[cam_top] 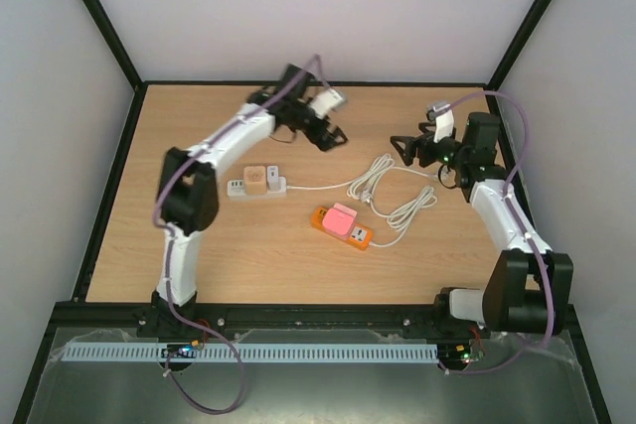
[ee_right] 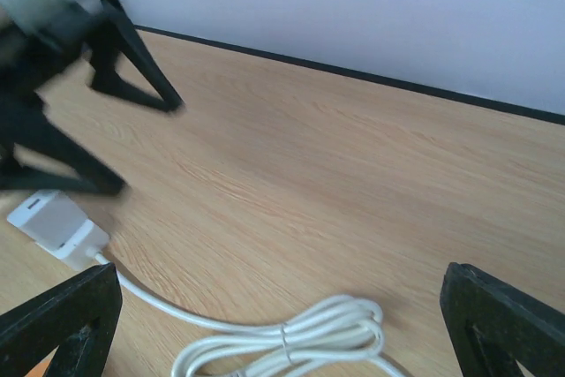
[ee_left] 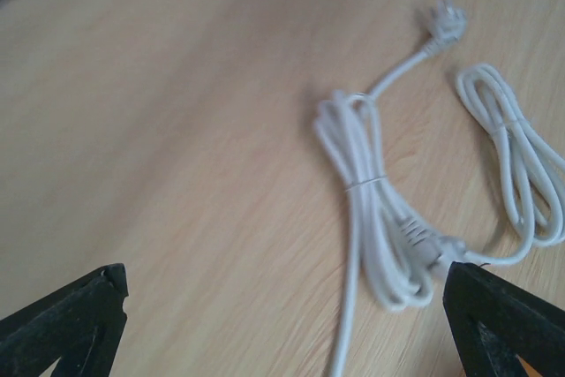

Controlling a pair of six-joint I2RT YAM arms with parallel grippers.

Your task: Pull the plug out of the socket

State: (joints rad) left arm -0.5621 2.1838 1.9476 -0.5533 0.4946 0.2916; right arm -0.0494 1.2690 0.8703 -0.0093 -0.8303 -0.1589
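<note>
A white power strip lies left of centre with a tan plug on top of it. Nearer the front, an orange power strip carries a pink plug. Whether either plug is fully seated I cannot tell. My left gripper hovers open behind both strips with nothing between its fingers; only bare table and cable lie under it. My right gripper is open and empty at the right, facing left toward the white strip's end. Neither plug shows in the wrist views.
Two bundled white cables lie between the strips and my right gripper. A loose pronged cable end rests past one coil. The left arm's gripper appears blurred in the right wrist view. Black frame rails edge the table.
</note>
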